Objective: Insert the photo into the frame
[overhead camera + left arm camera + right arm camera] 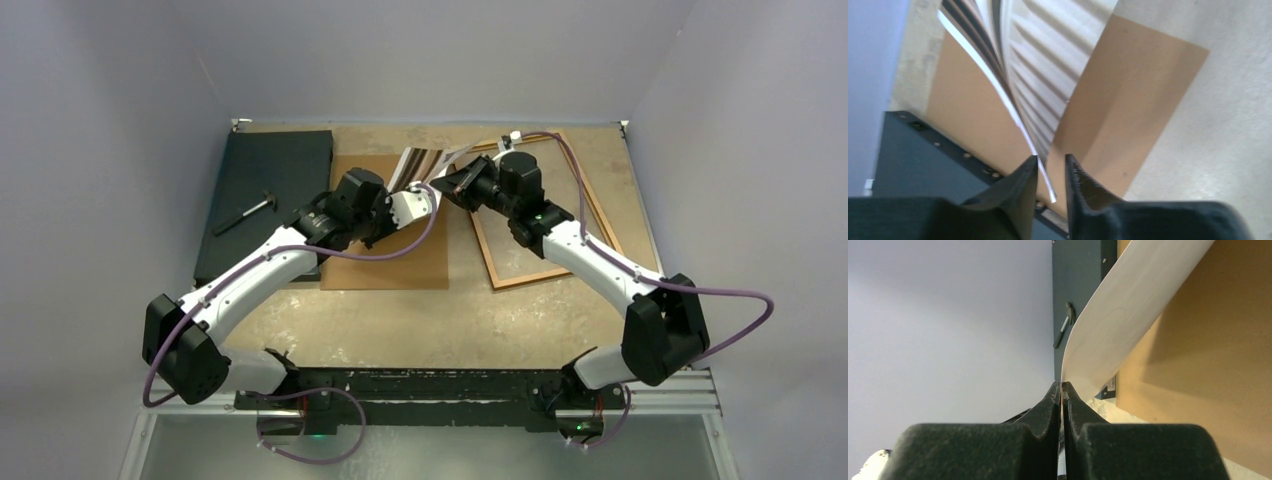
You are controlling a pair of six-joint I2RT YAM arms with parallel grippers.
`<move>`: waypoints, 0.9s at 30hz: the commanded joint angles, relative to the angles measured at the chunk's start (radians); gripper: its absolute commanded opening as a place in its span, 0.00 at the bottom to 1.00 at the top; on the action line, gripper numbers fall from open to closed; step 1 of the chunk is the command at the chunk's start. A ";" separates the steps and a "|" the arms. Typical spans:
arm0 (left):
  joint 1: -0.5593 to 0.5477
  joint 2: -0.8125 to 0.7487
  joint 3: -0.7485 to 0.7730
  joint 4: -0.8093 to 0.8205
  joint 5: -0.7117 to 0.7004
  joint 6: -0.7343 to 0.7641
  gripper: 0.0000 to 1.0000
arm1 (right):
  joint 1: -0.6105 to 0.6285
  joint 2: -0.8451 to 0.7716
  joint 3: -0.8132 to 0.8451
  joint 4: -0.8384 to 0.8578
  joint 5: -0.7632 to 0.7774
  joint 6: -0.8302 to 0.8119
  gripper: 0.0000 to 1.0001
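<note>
The photo hangs curled in the air between my two grippers, above the back middle of the table. My right gripper is shut on one edge of it; in the right wrist view the photo's white back rises from the pinched jaws. My left gripper stands narrowly open around the opposite corner of the photo. The paper touches one finger and a gap shows to the other. The frame, with an orange-brown border, lies flat at the right, under the right arm.
A brown backing board lies flat below the photo, also seen from the wrists. A dark mat lies at the back left with a small tool on it. Walls enclose the table's left, right and back sides.
</note>
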 commanded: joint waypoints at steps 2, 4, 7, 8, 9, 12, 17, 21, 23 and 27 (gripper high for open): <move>-0.002 0.010 -0.035 0.034 0.082 -0.069 0.32 | 0.004 -0.039 -0.012 0.032 -0.022 0.029 0.02; -0.002 0.021 -0.037 0.053 0.083 -0.074 0.33 | 0.004 -0.045 -0.019 0.033 -0.023 0.032 0.01; -0.002 0.031 -0.022 0.083 0.041 -0.082 0.28 | 0.004 -0.056 -0.032 0.038 -0.026 0.039 0.00; -0.001 0.033 -0.020 0.092 0.035 -0.082 0.25 | 0.004 -0.060 -0.037 0.038 -0.027 0.041 0.00; -0.001 0.035 -0.016 0.095 0.036 -0.082 0.21 | 0.004 -0.062 -0.041 0.039 -0.029 0.044 0.00; -0.001 0.041 -0.010 0.097 0.053 -0.087 0.10 | 0.005 -0.074 -0.051 0.037 -0.035 0.052 0.00; 0.000 0.039 0.011 0.074 0.072 -0.103 0.00 | 0.004 -0.089 -0.049 -0.007 -0.058 0.017 0.10; 0.001 0.022 0.012 0.045 0.083 -0.072 0.00 | -0.001 -0.111 -0.044 -0.062 -0.064 -0.042 0.32; 0.000 0.015 0.006 0.033 0.092 -0.059 0.00 | -0.011 -0.108 -0.014 -0.113 -0.087 -0.134 0.43; 0.000 -0.003 -0.003 0.001 0.101 -0.021 0.00 | -0.058 -0.094 0.082 -0.232 -0.227 -0.442 0.56</move>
